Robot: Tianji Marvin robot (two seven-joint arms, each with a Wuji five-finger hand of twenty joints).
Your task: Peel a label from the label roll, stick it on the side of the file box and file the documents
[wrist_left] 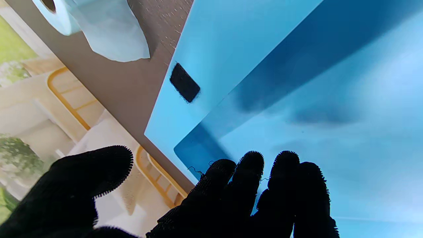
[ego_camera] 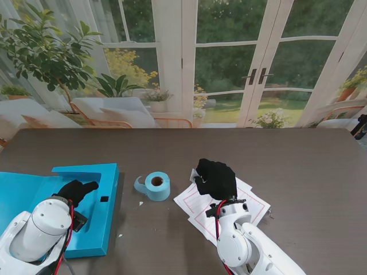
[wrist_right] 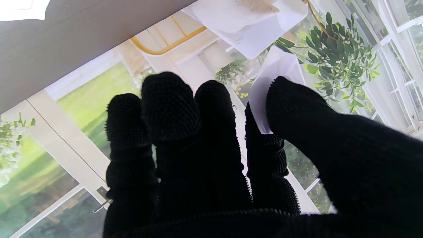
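File box, bright blue and lying opened flat on the dark tabletop, sits at the left near edge; its left part runs out of the stand view, and the left arm covers much of its nearer half. A small black patch shows on its right flap, seen again in the left wrist view. Left hand, black-gloved, rests over the box interior with the thumb apart from the grouped fingers; it holds nothing visible. Label roll, pale blue, stands just right of the box with a short loose tail curling toward it; the wrist view cuts the roll off at the frame edge. Documents, white sheets with red ruled borders, lie right of the roll, partly hidden under the right hand. That hand's fingers are curled together; it grips a sheet by the corner.
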